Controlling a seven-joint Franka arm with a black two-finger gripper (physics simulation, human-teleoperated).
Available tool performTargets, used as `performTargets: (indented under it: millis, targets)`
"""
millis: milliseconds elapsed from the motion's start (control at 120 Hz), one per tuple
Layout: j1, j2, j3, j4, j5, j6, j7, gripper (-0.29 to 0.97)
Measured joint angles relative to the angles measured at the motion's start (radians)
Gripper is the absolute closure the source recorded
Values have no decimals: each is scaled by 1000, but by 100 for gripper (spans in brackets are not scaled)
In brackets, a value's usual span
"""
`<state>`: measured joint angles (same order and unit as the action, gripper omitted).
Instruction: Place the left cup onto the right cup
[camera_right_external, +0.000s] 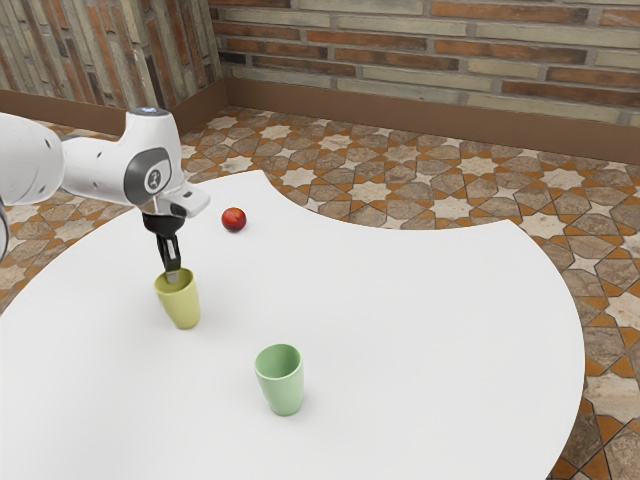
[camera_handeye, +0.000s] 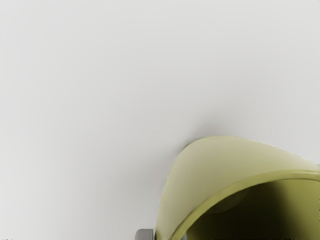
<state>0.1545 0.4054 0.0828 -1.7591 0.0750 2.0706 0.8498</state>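
- Brick walls and a star-patterned tiled floor surround a large round white table (camera_right_external: 420, 330), which carries everything described below.
- A white robot arm (camera_right_external: 100, 165) comes in over the table's edge at the exterior view's left and bends down toward the nearer cup.
- An olive cup (camera_right_external: 178, 300) stands open end up on the table, near that same edge. This is probably the cup to be moved. The wrist view looks down at its rim and outer wall (camera_handeye: 235, 165) from close by.
- A green cup (camera_right_external: 279, 378) stands open end up, well apart from the olive one and closer to the table's front edge. It is probably the target and has nothing on it.
- A black claw (camera_right_external: 173, 270) points straight down at the olive cup's rim, apparently placed to grip the wall. Whether it has closed on the rim cannot be told.
- A small red ball (camera_right_external: 234, 219) lies near the table's far edge, away from both cups.
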Motion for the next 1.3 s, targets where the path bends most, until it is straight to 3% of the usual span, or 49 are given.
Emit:
performTargets:
  millis: [142, 567, 1033, 1300]
  targets:
    - [-19, -39, -1, 6, 4, 1, -15, 78]
    - [-228, -154, -1, 19, 17, -21, -70, 79]
    - [-423, -166, -40, 41, 55, -46, -151, 79]
    - [-432, -185, -88, 45, 66, -110, -208, 79]
